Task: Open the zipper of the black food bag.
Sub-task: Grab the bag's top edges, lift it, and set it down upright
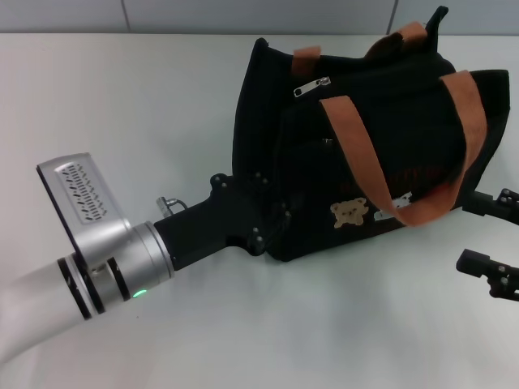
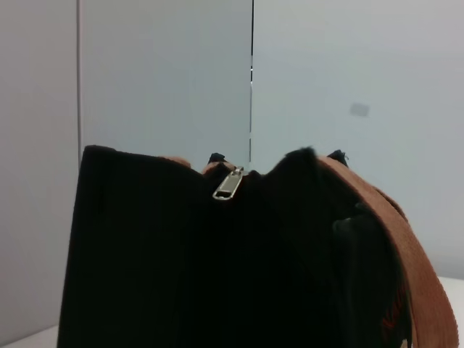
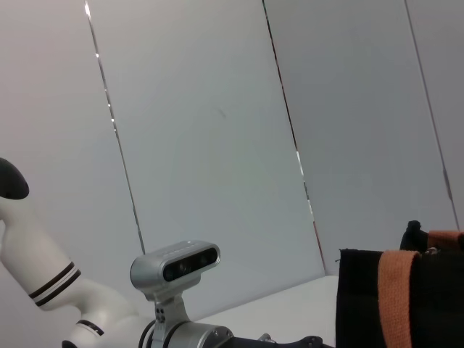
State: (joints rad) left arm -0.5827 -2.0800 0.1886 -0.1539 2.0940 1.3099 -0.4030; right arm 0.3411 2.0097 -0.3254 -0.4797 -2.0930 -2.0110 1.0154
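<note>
The black food bag [image 1: 324,162] stands on the white table, right of centre in the head view, its orange-brown handles [image 1: 357,138] draped over the top and front. The zipper's silver pull tab [image 1: 310,87] lies on the bag's top near the far left corner. From the left wrist view the pull tab [image 2: 229,185] hangs at the bag's [image 2: 181,268] upper edge. My left gripper [image 1: 261,220] presses against the bag's lower left side. My right gripper [image 1: 472,233] stands open just right of the bag, holding nothing.
The white table [image 1: 162,105] runs out to the left of and in front of the bag. A pale wall stands behind it. The right wrist view shows the left arm's camera housing [image 3: 175,264] and the bag's end [image 3: 406,297].
</note>
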